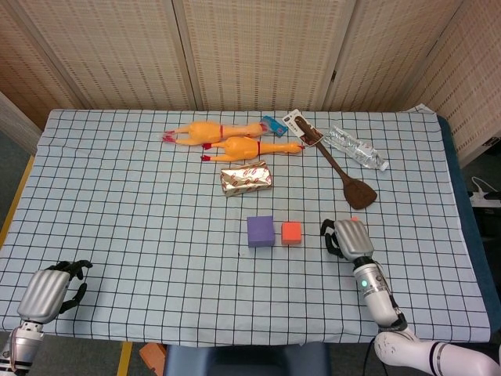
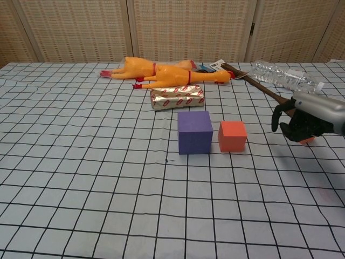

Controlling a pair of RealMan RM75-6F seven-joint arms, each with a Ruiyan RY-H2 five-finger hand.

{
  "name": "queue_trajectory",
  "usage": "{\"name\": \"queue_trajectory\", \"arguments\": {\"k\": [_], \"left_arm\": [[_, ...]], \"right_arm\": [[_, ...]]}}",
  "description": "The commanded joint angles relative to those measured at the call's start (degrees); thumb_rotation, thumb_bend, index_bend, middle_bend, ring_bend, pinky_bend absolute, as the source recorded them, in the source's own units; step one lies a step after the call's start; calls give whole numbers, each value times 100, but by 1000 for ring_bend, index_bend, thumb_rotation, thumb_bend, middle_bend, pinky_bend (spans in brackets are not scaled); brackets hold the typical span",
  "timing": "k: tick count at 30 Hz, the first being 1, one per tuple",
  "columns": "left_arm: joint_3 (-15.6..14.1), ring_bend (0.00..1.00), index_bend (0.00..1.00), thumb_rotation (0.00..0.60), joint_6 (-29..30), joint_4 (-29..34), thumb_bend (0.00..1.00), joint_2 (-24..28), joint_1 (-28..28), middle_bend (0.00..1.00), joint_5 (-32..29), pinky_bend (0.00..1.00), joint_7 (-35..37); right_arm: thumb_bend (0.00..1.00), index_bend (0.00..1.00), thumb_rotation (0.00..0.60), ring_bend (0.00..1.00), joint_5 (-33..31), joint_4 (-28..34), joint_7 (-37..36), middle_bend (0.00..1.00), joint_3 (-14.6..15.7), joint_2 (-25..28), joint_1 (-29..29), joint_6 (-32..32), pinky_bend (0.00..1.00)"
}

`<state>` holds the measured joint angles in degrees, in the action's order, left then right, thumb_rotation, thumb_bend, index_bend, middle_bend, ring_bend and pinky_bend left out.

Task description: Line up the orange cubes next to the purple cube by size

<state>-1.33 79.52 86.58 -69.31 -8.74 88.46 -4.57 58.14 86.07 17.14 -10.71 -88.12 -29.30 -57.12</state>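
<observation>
bright, even light | soft faint shadows | both views sharp

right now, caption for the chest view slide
Right hand over the small orange cube; larger orange cube beside purple cube.

Woven rattan folding screen (image 1: 258, 51) behind, grid-checked tablecloth (image 1: 117, 196) over table, grey floor (image 1: 12, 153) at left
</observation>
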Motion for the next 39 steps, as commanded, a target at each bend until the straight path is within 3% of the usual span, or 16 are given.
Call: {"name": "queue_trajectory", "arguments": {"k": [1, 11, 30, 39], "left_arm": [[1, 399, 360, 600, -7, -8, 449, -4, -1, 495, -7, 553, -4], [-5, 399, 360, 600, -5, -5, 450, 4, -2, 496, 3, 553, 24], [-14, 399, 360, 600, -18, -4, 449, 3, -2, 496, 2, 553, 21], [-14, 399, 360, 600, -21, -2, 449, 4, -1, 496, -4, 553, 30]], "right_arm": [[598, 512, 600, 949, -522, 78, 237, 962, -73, 11, -190, 380, 928], [622, 520, 600, 949, -885, -225, -397, 963, -190, -197, -474, 1080, 928], [643, 462, 600, 951, -658, -353, -827, 965, -113, -273, -570, 1071, 928], [643, 469, 600, 952, -94, -624, -1380, 966, -83, -357, -565, 1106, 928]]}}
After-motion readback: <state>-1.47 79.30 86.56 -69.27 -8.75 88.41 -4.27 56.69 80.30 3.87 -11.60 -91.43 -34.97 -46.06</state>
